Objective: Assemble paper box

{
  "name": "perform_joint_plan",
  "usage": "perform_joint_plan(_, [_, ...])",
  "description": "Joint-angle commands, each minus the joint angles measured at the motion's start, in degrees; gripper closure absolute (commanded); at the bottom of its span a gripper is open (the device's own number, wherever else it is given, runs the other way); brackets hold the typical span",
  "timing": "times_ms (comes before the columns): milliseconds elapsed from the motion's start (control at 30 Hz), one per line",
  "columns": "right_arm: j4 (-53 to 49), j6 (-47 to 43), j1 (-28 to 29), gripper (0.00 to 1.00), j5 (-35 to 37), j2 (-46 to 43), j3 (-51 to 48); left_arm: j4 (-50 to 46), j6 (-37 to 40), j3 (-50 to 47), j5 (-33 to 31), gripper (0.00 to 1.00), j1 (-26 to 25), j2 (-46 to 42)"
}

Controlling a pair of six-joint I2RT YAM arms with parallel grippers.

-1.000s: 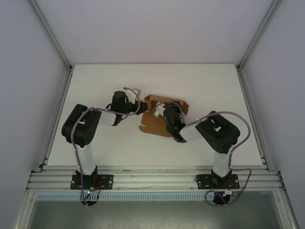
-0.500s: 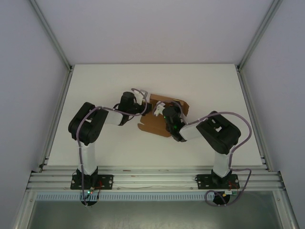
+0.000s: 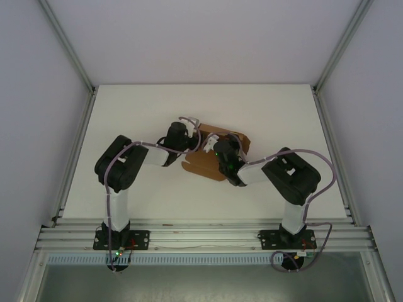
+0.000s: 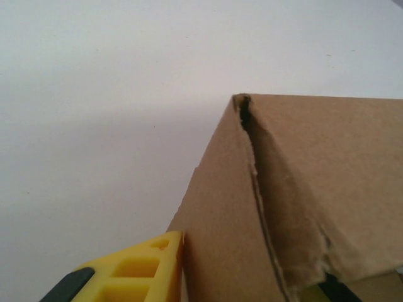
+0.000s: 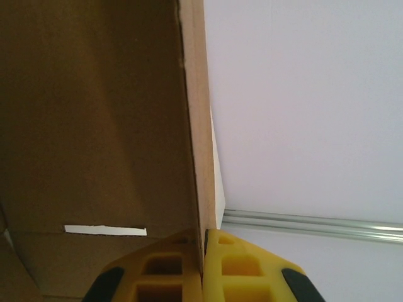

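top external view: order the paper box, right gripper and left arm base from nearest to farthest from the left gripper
1. paper box: touching the left gripper, on its right.
2. right gripper: close by, clamped on the box wall further right.
3. left arm base: far off, bottom left of the view.

White desk [image 3: 126,113] fills the middle of the frame; a partly folded brown cardboard paper box [image 3: 203,165] lies on it near centre.
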Motion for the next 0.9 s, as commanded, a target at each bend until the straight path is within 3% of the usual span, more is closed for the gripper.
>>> perform_joint_plan(0, [-6.26, 4.8, 1.13, 1.0, -0.74, -0.83, 0.05, -2.11, 0.55, 1.42, -7.73, 0.79, -1.79, 1.27])
perform_joint_plan(200, [-12.16, 12.9, 1.33, 0.88, -0.47, -4.11, 0.68, 1.9, 4.14, -1.19, -7.76, 0.92, -3.57, 1.12])
perform_joint_plan(333, [-23.58, 24.5, 1.32, 0.63, -2.54, -11.2, 1.54, 8.57, 6.74, -6.04, -5.62, 0.98, -3.94, -0.54])
perform_joint_plan(500, [-46.21, 41.1, 1.37, 0.34, -16.75, -24.85, 2.52, 9.8, 9.45, -8.53, -4.07, 1.0, -4.18, -1.78])
perform_joint_plan(567, [-50.72, 46.83, 1.3, 0.26, -24.37, -30.34, 1.82, 8.65, 9.73, -8.5, -3.75, 1.0, -4.3, -2.21])
perform_joint_plan(700, [-49.16, 54.47, 0.37, 0.13, -33.45, -37.88, -0.47, 8.29, 10.82, -9.96, -0.74, 1.0, -5.12, -3.93])
perform_joint_plan(867, [-48.35, 65.61, -5.72, 0.09, -42.89, -40.56, 2.74, 4.92, 13.69, -11.33, -2.16, 1.0, -6.93, -6.16])
